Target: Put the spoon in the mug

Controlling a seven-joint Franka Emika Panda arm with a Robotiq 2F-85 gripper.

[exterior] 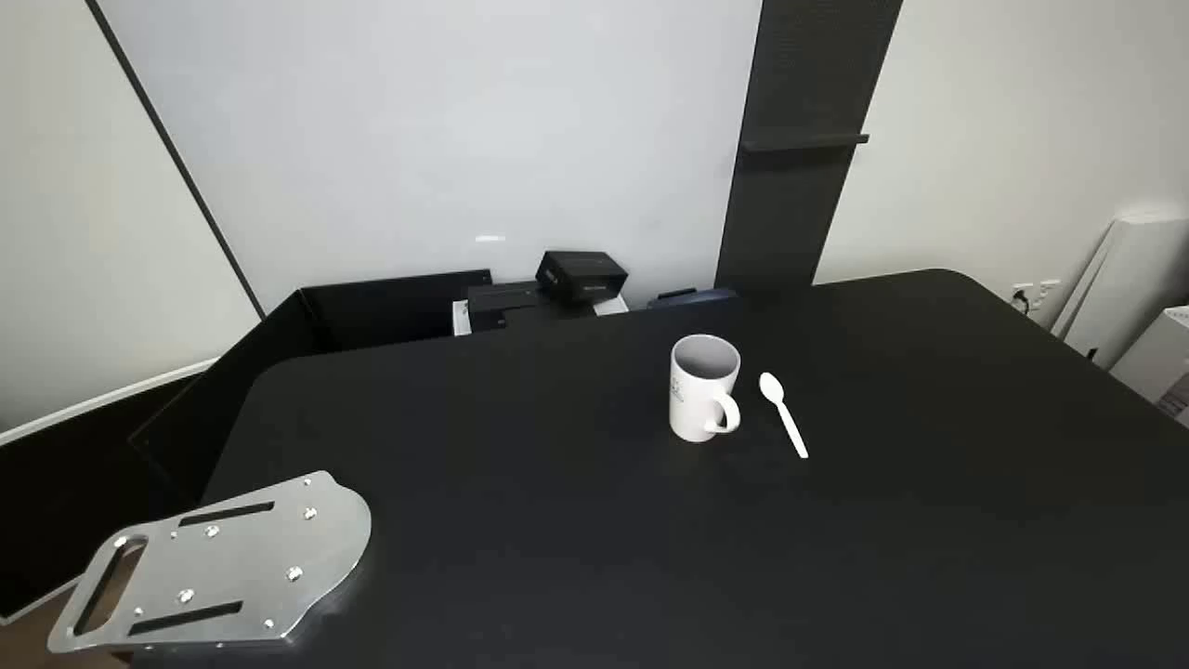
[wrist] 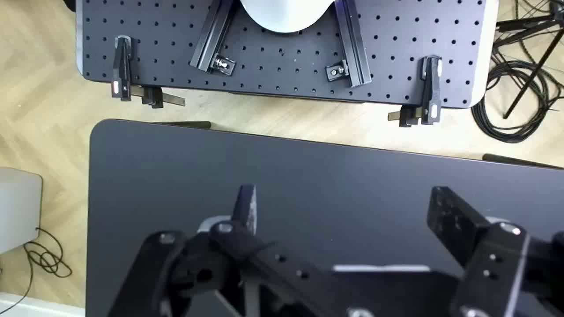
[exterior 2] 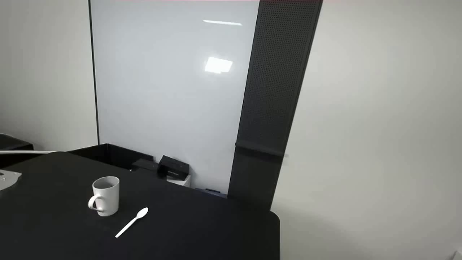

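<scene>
Just beside the mug [exterior: 697,398] lies your spoon [exterior: 785,416]; can't tell its direction from your wide-spread gripper [wrist: 347,210] tbh.

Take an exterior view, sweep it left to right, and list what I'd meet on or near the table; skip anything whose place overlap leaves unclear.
In an exterior view: slotted metal plate → black box → white mug → white spoon.

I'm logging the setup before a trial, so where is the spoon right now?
The spoon lies on the black table, just to the right of the white mug and apart from it, in both exterior views.
</scene>
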